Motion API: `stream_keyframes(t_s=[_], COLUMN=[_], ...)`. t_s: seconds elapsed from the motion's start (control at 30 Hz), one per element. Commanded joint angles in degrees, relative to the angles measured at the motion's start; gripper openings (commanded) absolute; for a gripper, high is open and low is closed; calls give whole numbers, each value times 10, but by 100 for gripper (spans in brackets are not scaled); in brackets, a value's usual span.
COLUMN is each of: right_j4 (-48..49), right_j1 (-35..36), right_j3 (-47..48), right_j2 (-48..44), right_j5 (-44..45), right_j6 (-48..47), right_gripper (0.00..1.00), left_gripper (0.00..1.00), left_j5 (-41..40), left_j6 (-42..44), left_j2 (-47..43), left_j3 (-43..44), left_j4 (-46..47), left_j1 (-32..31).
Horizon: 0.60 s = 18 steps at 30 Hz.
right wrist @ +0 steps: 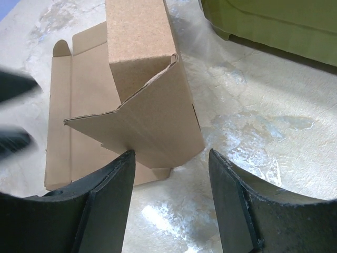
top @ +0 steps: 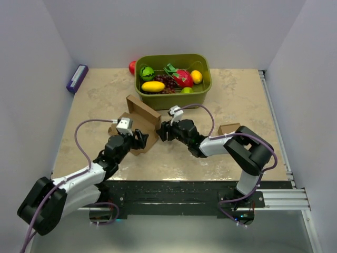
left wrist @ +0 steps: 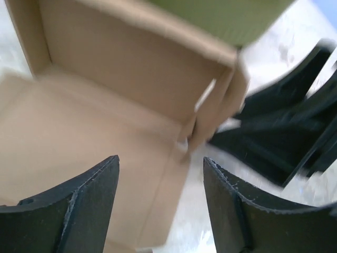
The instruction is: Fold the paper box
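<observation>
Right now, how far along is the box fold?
Partly done: the box already has walls standing, as the right wrist view shows. In hand: the left gripper and right gripper sit open at its sides, gripping nothing. Left to do: one panel lies flat on the table, and the box is not closed.

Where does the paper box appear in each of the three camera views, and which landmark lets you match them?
Top external: the paper box stands left of centre, just below the green bin.
Left wrist: the box fills the upper left, its inside showing.
Right wrist: the box stands at centre.
Shared landmark: the green bin, at the top edge of both wrist views.
</observation>
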Motion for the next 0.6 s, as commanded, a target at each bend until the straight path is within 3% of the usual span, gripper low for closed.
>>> stream_keyframes(t_s=[0.0,0.13,0.33,0.57], right_j4=[17,13,6,-3], right_j1=[3,3,3,2], right_j3=[27,33,43,62], right_j2=[5,8,16,33], right_j5=[9,11,18,25], right_j6=[-9,-13,-22,-32], right_gripper=[60,60,60,60], left_gripper=[67,64,50,44], left_j5=[46,85,136,141], left_j6=[-53,-42,-47,-58], left_j2=[57,130,230,274], left_j3=[-41,-59,-71,-82], left_j4=[128,198,262,294], left_j1=[-2,-4,-22,-46])
